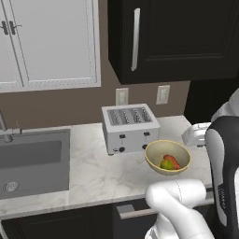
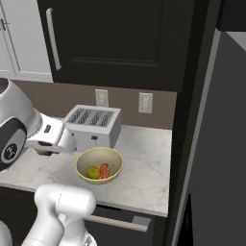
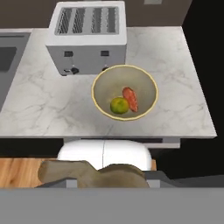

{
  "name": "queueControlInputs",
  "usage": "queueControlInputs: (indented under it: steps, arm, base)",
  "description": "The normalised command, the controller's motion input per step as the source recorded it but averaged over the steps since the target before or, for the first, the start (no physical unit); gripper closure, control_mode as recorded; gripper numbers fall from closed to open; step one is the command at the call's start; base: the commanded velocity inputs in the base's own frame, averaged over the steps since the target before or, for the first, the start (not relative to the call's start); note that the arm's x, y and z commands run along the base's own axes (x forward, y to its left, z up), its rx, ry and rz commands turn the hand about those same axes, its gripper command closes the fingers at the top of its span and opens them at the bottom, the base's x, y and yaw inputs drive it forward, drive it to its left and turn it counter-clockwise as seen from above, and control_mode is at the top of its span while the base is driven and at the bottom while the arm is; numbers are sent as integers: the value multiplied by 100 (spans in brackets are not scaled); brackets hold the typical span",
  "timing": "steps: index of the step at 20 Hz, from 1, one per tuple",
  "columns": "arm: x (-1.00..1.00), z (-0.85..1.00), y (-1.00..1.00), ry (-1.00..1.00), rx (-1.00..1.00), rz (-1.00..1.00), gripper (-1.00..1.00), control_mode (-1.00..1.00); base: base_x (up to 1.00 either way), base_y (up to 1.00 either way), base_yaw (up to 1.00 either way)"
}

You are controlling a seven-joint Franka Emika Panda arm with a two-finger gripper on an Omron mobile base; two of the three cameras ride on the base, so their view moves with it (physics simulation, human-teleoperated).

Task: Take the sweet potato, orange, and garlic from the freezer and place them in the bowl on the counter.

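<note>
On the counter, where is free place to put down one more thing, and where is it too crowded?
Bare counter lies between the sink and the bowl, in front of the toaster. More bare marble lies right of the bowl. It is crowded where the bowl nearly meets the toaster; the orange and sweet potato fill its bottom.

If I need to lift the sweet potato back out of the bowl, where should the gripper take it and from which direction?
Come straight down from above. The sweet potato lies flat near the bottom of the bowl, so the raised rim probably blocks a side approach. Grip across its narrow middle, fingers either side of its long axis. The orange sits right against one side, so favour the end pointing away from it.
</note>
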Motion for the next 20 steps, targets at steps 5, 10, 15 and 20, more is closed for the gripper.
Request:
queueControlInputs:
  steps: [5, 10, 15, 20]
  arm:
    - [17, -54, -1, 7, 0, 0, 100, -100]
    - [26, -44, 0, 4, 0, 0, 100, -100]
    - [52, -35, -1, 0, 0, 0, 100, -100]
    - [66, -33, 0, 0, 0, 0, 100, -100]
  base:
    - [0, 0, 0]
    - [0, 0, 0]
    - [0, 0, 0]
    - [0, 0, 0]
